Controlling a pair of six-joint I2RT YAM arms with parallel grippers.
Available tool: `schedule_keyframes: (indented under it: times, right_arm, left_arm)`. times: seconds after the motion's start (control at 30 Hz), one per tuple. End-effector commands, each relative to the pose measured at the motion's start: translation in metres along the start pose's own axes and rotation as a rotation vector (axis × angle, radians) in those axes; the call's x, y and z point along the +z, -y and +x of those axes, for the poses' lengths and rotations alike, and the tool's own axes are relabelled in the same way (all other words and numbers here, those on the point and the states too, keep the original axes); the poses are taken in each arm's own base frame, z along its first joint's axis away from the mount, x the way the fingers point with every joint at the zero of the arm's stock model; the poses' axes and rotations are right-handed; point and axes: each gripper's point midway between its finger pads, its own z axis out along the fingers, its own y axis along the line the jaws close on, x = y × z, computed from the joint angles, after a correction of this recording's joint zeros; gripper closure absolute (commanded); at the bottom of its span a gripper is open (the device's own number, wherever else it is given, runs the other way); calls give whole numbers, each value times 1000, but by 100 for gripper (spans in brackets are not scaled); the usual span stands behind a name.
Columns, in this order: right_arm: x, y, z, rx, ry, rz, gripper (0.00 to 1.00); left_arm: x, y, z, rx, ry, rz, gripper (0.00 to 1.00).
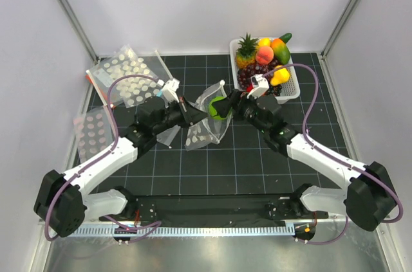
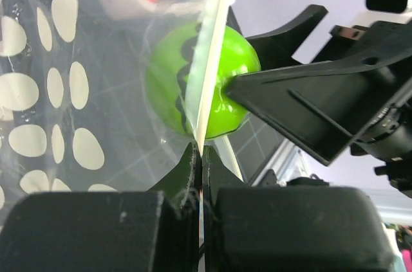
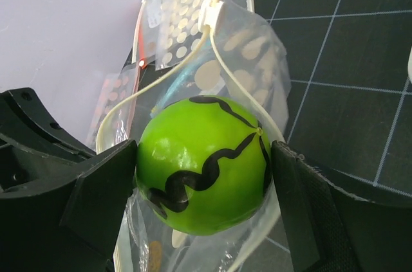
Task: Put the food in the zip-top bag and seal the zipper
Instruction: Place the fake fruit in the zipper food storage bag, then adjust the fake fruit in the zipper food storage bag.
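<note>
**Overhead view.** The left gripper (image 1: 191, 115) and the right gripper (image 1: 224, 105) meet near the middle of the bench (image 1: 257, 156), a little toward its far edge. The dotted bag (image 1: 205, 129) hangs between and below them, and a green ball (image 1: 216, 109) shows at the tip of the right gripper. A white basket (image 1: 293, 89) of toy fruit stands in the far right corner. Flat dotted sheets (image 1: 125, 72) lie in the far left corner and along the left edge. Only this view gives the layout, but it is too coarse to show either grip.

**Left wrist view.** The left gripper is closed, pinching the bag's white strip (image 2: 212, 47), which is seen edge-on and runs straight up from the fingertips across the face of the ball. The ball's left part is seen through the dotted film. Its right part is bare, and one side of the right gripper presses against it.

**Right wrist view.** The right gripper grips the ball, with one finger touching its left side and the other its right. The ball's black wavy lines show clearly here. The strip also divides here into two lines that pass either side of the ball's upper half and join beyond it at a small white tab (image 3: 210, 11). Clear film lies behind and below the ball, so the ball sits in the bag's open mouth. How far in it sits cannot be told.
</note>
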Motion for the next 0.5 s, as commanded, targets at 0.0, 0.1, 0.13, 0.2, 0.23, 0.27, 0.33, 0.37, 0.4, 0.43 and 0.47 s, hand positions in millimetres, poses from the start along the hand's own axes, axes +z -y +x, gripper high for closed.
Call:
schedule_keyframes:
  times: [0.0, 0.1, 0.13, 0.2, 0.23, 0.27, 0.33, 0.37, 0.4, 0.43, 0.47]
  right_arm:
    - [2, 1, -8, -38, 13, 28, 6]
    - [2, -2, -7, -43, 2, 13, 1]
    - [3, -2, -6, -46, -2, 10, 1]
    - [4, -11, -3, -45, -19, -36, 2]
    - [5, -12, 0, -45, -26, -51, 3]
    - [5, -18, 1, -39, -30, -87, 5]
    - [6, -19, 1, -32, -32, -90, 5]
    - [6, -17, 1, -33, -29, -81, 7]
    - [5, -16, 0, -33, -25, -73, 9]
    - [4, -13, -1, -36, -17, -57, 10]
    - [3, -6, -2, -32, -13, -11, 14]
  left_arm:
    - [-9, 5, -21, 59, 69, -35, 100]
    - [-9, 6, -20, 63, 64, -25, 100]
    - [-9, 7, -20, 63, 63, -18, 100]
    - [-8, 13, -18, 61, 51, 18, 100]
    - [-7, 14, -16, 58, 43, 26, 100]
    - [-6, 16, -17, 58, 45, 38, 100]
    - [-5, 19, -15, 53, 34, 54, 100]
    - [-5, 19, -15, 52, 34, 54, 100]
    - [-5, 18, -15, 51, 34, 49, 100]
    - [-5, 16, -15, 48, 35, 42, 100]
    - [-5, 16, -16, 49, 38, 39, 100]
